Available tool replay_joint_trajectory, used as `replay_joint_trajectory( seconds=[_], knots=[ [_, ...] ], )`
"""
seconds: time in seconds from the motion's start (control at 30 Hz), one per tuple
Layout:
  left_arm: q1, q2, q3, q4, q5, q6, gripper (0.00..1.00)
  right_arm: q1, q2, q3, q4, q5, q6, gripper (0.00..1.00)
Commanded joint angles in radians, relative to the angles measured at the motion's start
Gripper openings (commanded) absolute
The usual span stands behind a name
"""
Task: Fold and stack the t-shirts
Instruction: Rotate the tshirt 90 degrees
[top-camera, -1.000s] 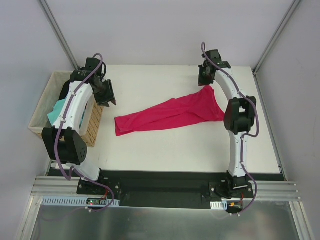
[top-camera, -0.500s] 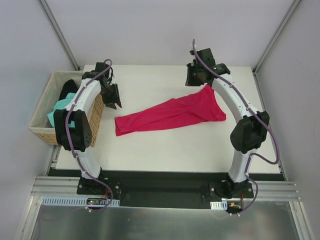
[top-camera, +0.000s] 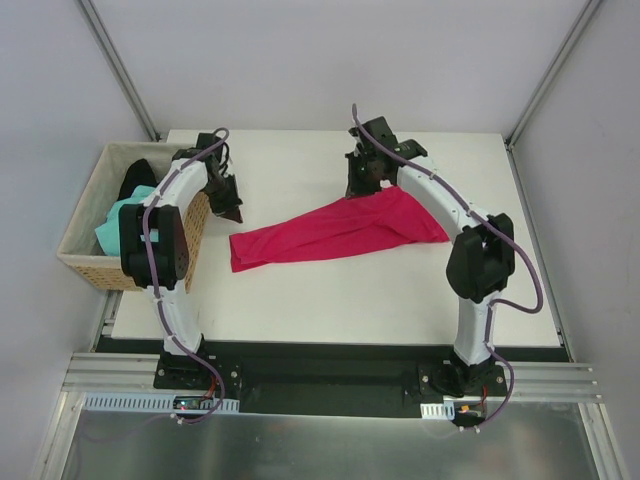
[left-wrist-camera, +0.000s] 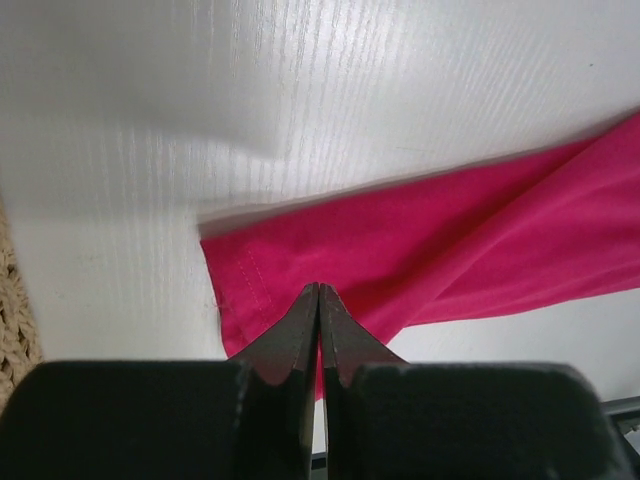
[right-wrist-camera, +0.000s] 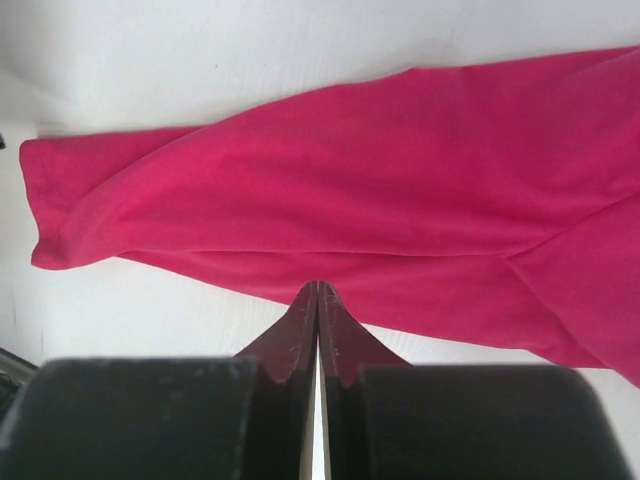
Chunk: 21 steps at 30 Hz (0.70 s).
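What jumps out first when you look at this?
The bright crimson t-shirt, bunched into a long strip across the middle of the white table. Next comes the wicker basket at the table's left edge, holding a mint-green shirt and a black shirt.

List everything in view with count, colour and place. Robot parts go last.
crimson t-shirt: one, pinkish-red, stretched out across the table's middle.
mint-green t-shirt: one, mint green, bunched in the basket.
black t-shirt: one, black, at the basket's far end.
basket: one, tan wicker, beside the table's left edge.
table: one, white, ahead of the arm bases.
left gripper: one, black, shut, over the crimson t-shirt's left end.
right gripper: one, black, shut, over the crimson t-shirt's far edge.
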Motion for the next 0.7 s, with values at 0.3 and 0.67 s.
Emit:
replay_joint_trajectory(
  seconds=[0.3, 0.67],
  knots=[
    [0.027, 0.113, 0.100, 0.009, 0.042, -0.008, 0.00, 0.013, -0.014, -0.165, 0.159, -0.191, 0.233, 0.01],
    [0.044, 0.201, 0.143, 0.010, 0.077, -0.016, 0.00, 0.013, -0.059, -0.153, 0.120, -0.197, 0.227, 0.01]
  ],
)
